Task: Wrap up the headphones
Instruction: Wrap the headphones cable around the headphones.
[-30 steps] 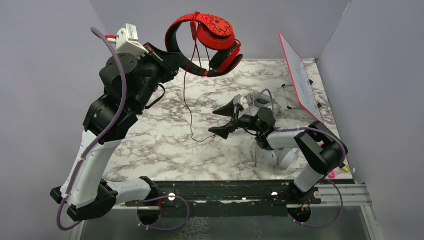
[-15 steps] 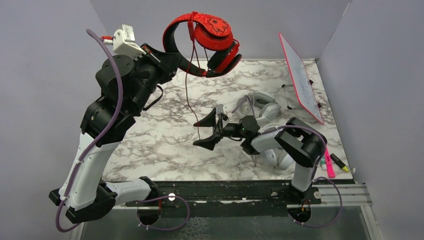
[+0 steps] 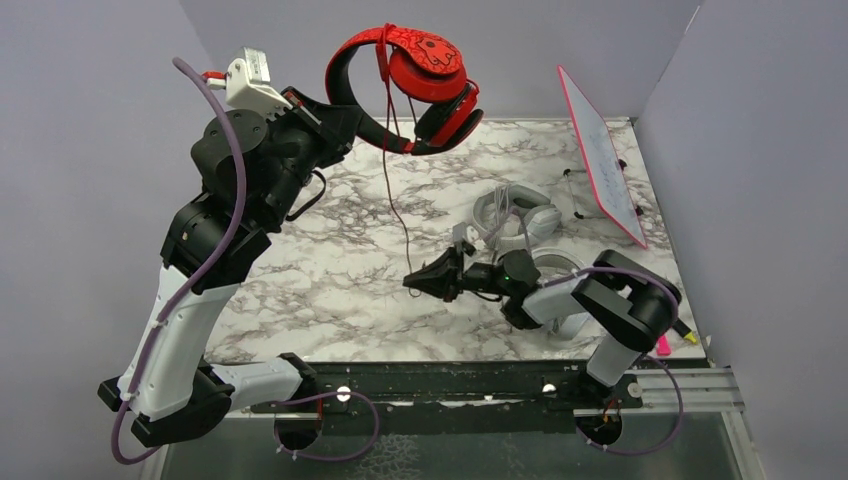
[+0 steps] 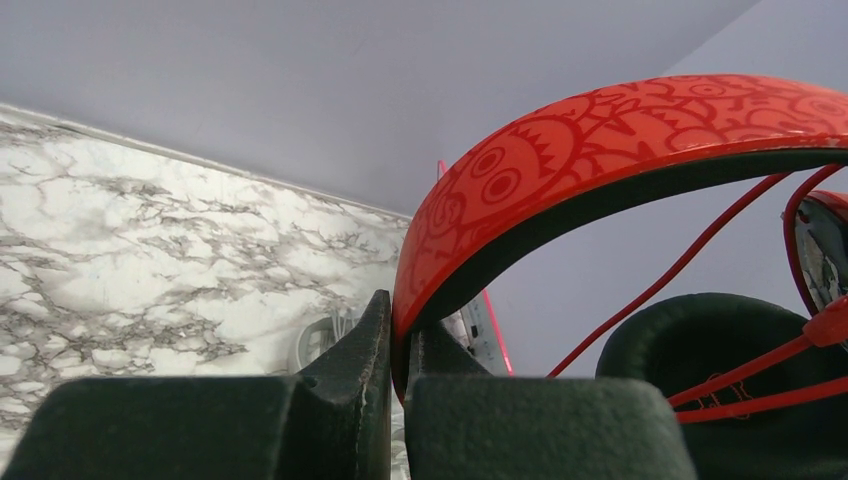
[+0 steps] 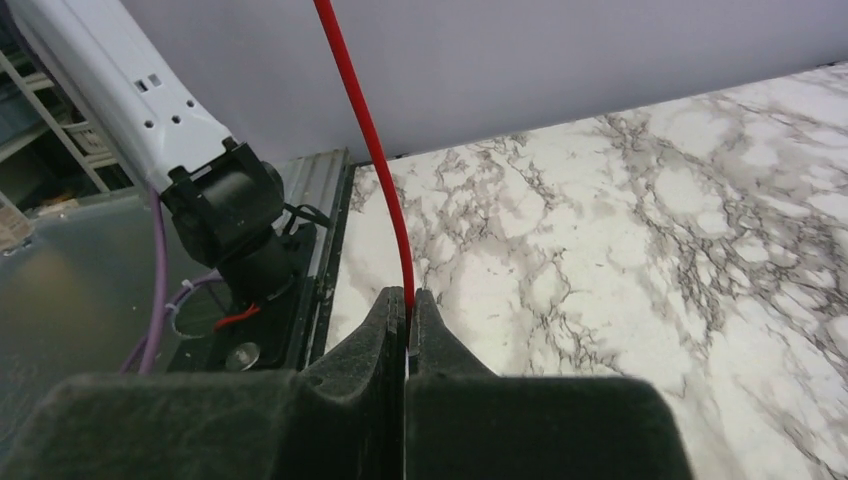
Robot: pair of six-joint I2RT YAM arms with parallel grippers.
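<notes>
**Right jaws shut on the red cable**

Since a second ago our right gripper (image 3: 412, 283) has swung left and nearer over the table (image 3: 300, 280) and gone from wide open to shut. The cable (image 3: 392, 190) that hung free then now runs straight down into it. Our left gripper (image 3: 345, 112) has barely shifted. Its jaws are clamped narrow on the band of the red headset (image 3: 420, 80), which hangs high over the far left of the table.

The right wrist view shows what the top view cannot: the cable (image 5: 362, 130) is pinched right at the fingertips (image 5: 385, 320), with the jaws closed to a slit. In the left wrist view the band (image 4: 600, 140) sits wedged between the two pads, with a black cushion (image 4: 700, 350) behind it.

The top view shows the white headset (image 3: 520, 208) lying on the table right of centre. A grey headset (image 3: 560, 262) lies just near of it, mostly hidden beneath our right arm. We cannot make out where their thin cables run. A red-edged board (image 3: 598, 150) leans at the far right, and markers (image 3: 665, 340) by the right arm's base are partly covered.
</notes>
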